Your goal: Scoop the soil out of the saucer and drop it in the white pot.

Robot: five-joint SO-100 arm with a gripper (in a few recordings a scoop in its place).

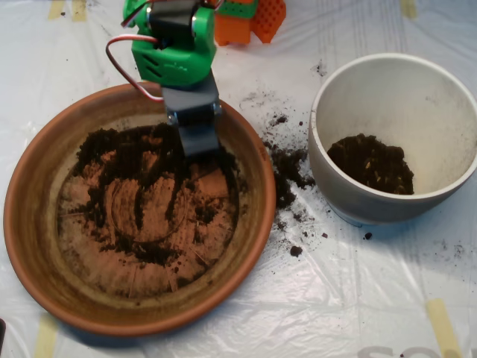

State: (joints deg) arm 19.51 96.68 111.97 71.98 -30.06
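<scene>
The bench (387,298) is covered with a clear plastic sheet, wrinkled, with strips of pale tape under it.

The saucer (30,224) is the largest thing. It sits at the left part of the bench, near the front edge. Its ridged bottom is partly bare, with pale stains, and the soil (127,153) lies on it in a thin broken ring, thicker at the back and left side, with small crumbs and fibres in the middle.

The pot (395,89) stands at the right part of the bench, just beside the saucer but not touching it. It is upright. A heap of the same dark soil lies at its bottom (373,164), toward the front-left wall.

The arm (175,45) comes in from the back edge, green with a dark motor on top and a thin red and white cable looping at its left. Behind it, at the back edge, is an orange block (250,19).

The tool (199,134) is grey and points down into the back part of the saucer, with its tip on the soil there. From above its two halves appear pressed together; what is inside it I cannot tell.

Spilled soil (287,168) lies on the sheet between the saucer and the pot, with more crumbs scattered toward the front.
</scene>
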